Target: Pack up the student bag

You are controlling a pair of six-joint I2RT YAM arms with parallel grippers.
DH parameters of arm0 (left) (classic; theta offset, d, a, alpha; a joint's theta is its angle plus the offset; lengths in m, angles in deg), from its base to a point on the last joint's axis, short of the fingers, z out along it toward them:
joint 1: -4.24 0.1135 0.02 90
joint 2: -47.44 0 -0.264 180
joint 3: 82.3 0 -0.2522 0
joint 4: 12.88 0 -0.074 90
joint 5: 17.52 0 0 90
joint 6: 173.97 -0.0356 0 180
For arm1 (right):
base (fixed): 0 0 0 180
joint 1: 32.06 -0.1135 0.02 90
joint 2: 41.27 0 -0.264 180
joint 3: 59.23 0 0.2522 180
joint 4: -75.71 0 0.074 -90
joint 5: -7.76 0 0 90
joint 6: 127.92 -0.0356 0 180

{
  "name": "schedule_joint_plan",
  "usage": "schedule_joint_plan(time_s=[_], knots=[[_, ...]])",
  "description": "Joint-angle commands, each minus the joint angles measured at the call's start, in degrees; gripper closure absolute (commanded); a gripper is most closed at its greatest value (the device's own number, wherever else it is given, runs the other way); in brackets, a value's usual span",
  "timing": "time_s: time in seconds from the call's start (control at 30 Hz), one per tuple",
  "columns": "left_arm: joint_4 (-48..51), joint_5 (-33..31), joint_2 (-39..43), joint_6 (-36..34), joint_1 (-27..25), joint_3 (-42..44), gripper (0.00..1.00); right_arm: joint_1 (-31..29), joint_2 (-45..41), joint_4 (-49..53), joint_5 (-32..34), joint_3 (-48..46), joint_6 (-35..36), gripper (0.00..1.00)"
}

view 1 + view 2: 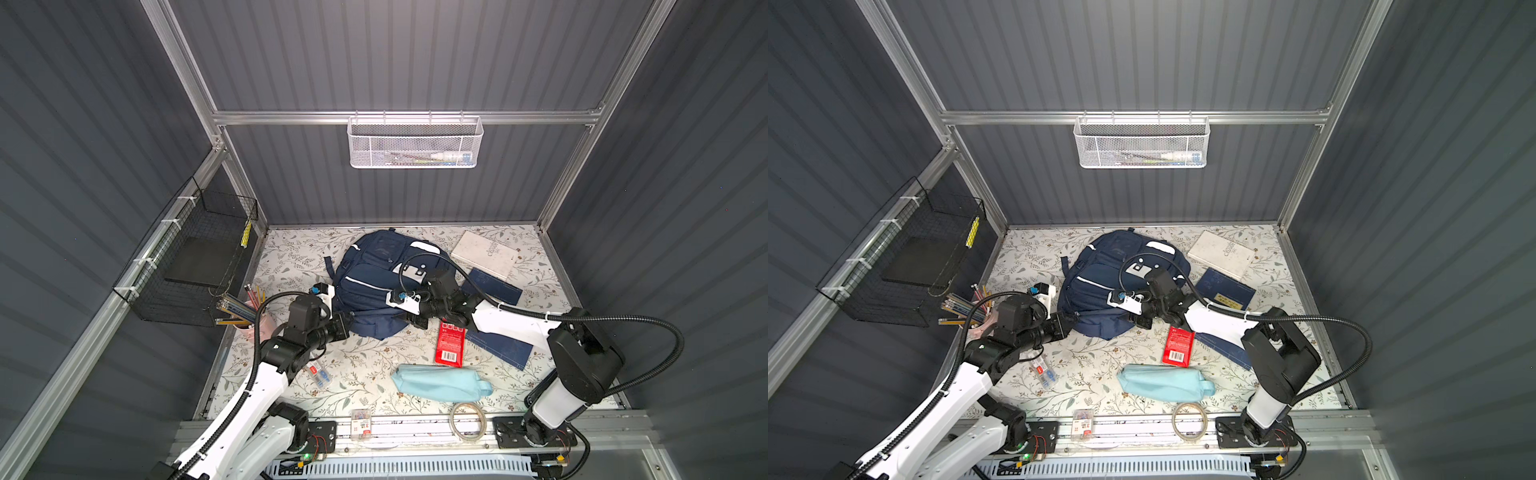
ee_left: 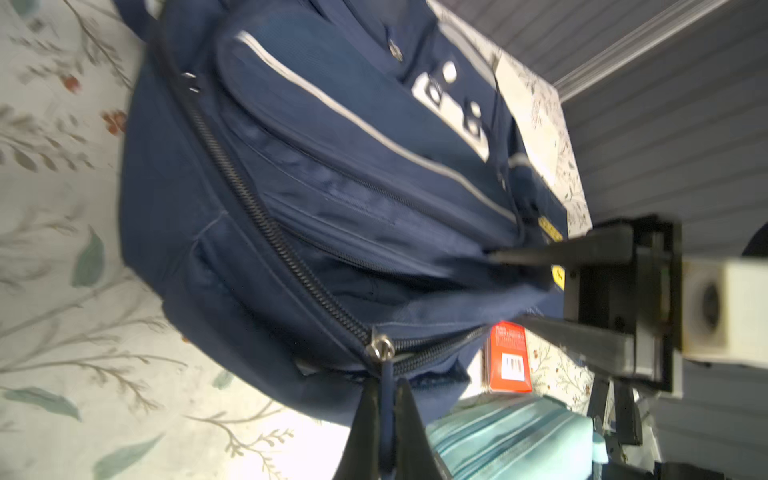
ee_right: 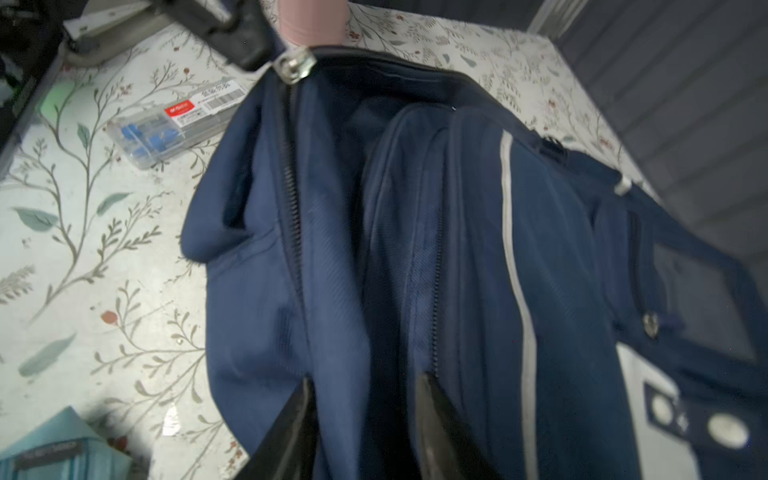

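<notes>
barcode label (image 1: pixel 450 356) on red packet (image 1: pixel 449 338)

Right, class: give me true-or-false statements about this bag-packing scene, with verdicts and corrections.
1. The left gripper is clamped on the backpack's zip pull. True.
2. The light-blue pouch is inside the backpack. False: the pouch lies on the table.
3. The red packet lies on the table. True.
4. The white basket is empty. False: some items lie in it.
5. The right gripper has its jaws shut tight. False: they stand apart.
</notes>
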Motion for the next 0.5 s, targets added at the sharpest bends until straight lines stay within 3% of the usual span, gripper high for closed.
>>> schedule_joint_plan(time_s=[0.0,0.2,0.47], knots=[[-3.1,-4.8,-1.7,5.1,-7.2,-1.4,1.00,0.4,-3.2,1.8,-0.2,1.1,-5.3,0.50],[-10.3,-9.8,-10.1,6.5,-19.7,-6.5,1.00,-5.2,-6.7,4.6,1.9,-2.7,-6.4,0.42],[-12.0,-10.8,-11.5,6.4,-20.4,-6.7,1.00,-5.8,-2.8,8.4,5.9,-2.8,-5.0,0.53]])
